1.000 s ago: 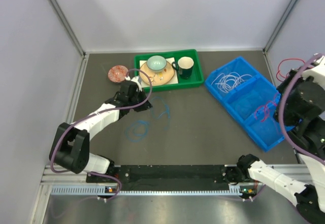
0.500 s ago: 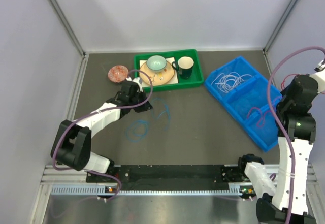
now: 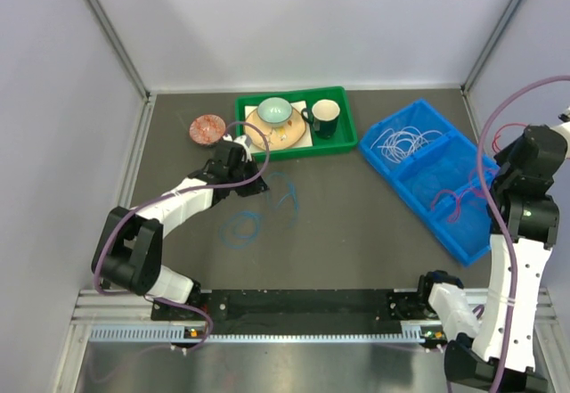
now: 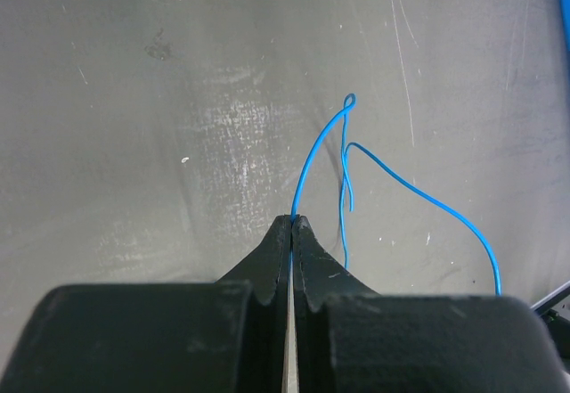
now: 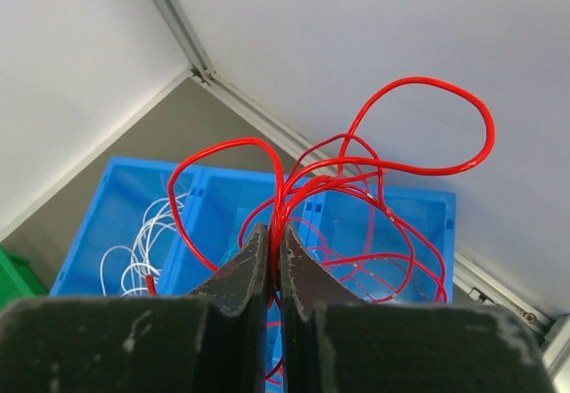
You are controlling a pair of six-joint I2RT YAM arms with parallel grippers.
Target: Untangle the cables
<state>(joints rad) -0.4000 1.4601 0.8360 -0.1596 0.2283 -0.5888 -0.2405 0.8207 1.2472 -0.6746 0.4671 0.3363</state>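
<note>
Blue wire [image 4: 312,154] comes first. The left gripper [image 4: 292,224] has its jaws pressed together on a single strand of it, close above the table [image 3: 356,233]. From the fingers the rest trails toward 5 o'clock and ends in small loose loops lying flat on the dark surface.

Further right, at 3 o'clock on the table, sits a blue bin [image 3: 414,204]. The white wire [image 3: 398,141] lies coiled in its 11 o'clock compartment, and nothing is holding it.

At the far right, the right gripper [image 5: 275,233] is raised above the bin's 4 o'clock end. It is clamped on the red wire [image 5: 419,79] at a point where several strands run together. Wide loops spring up above the fingers, and more red hangs down into the bin.

All three wires look very thin, light and limp, with a springy curl. They will probably slip from a loose pinch and catch on their own crossings. The safest hold seems to be a firm nip on one strand near a free end, away from any overlap. Gripping a bundle, as on the red, is likely to lift every loop at once.
</note>
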